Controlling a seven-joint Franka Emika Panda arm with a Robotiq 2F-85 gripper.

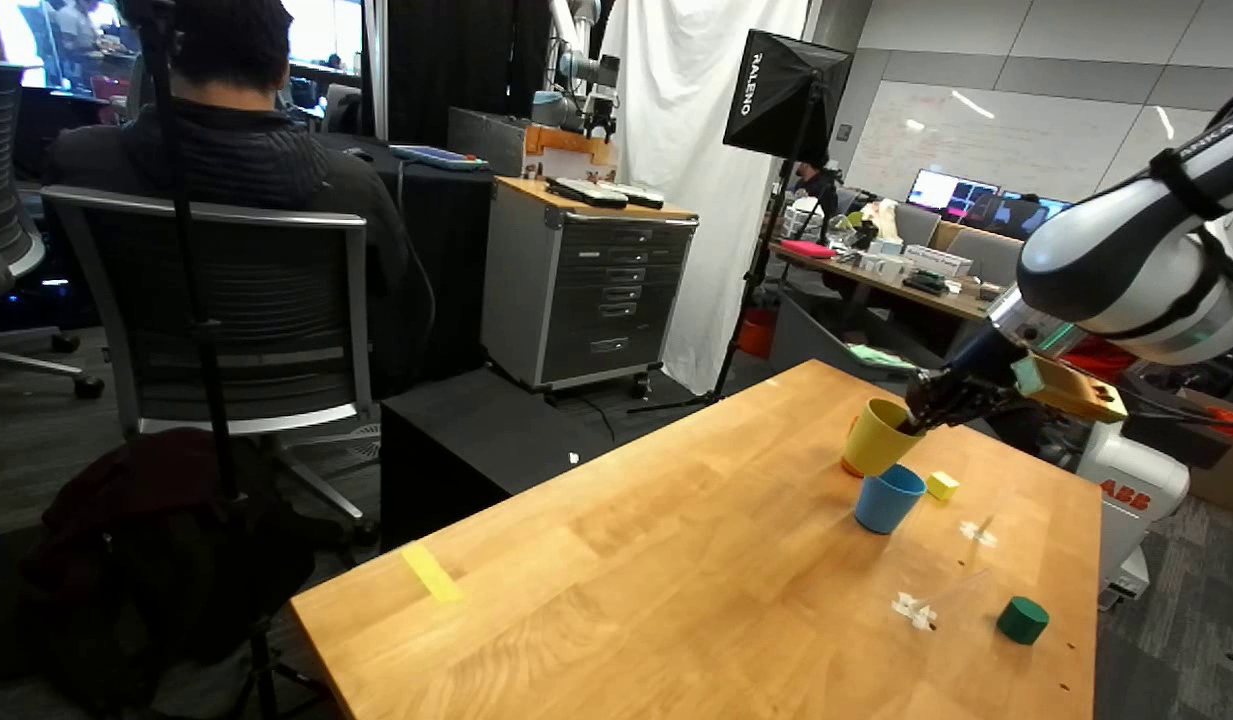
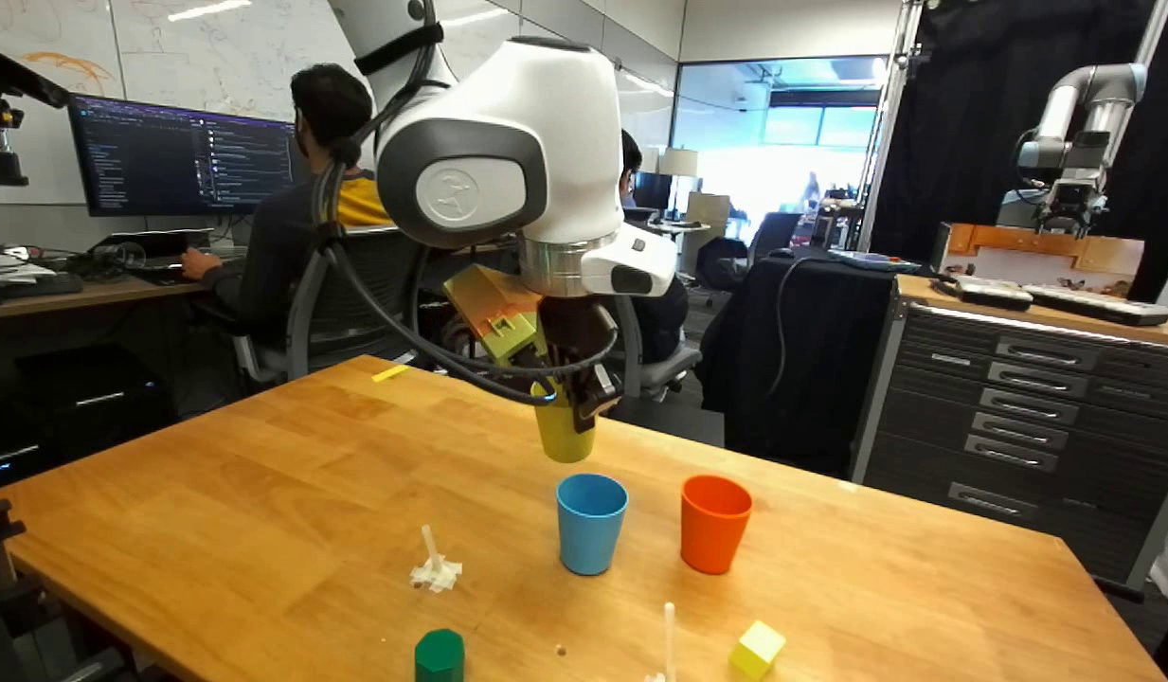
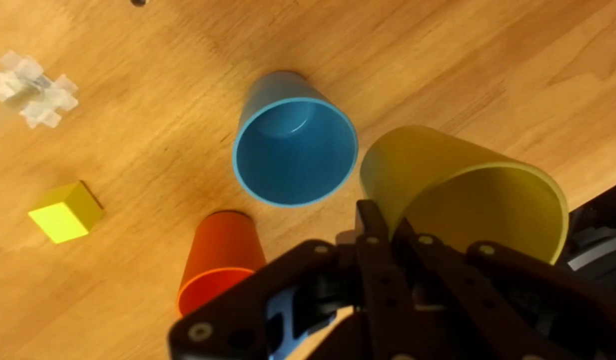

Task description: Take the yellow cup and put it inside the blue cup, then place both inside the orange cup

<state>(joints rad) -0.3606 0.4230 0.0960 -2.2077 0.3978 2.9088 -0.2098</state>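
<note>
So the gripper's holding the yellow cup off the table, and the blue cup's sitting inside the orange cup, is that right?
Not quite: the blue cup isn't inside the orange cup; it stands beside it, apart, as an exterior view shows. The gripper does hold the yellow cup off the table.

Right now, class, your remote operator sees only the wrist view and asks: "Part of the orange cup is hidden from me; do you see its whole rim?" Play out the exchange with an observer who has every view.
Observer: Yes, in an exterior view the orange cup shows its full rim.
Operator: Is the yellow cup off the table?
Observer: Yes, both exterior views show it held above the table.
Operator: Anything on the table outside my view?
Observer: Yes, a green block stands there in both exterior views.
</note>
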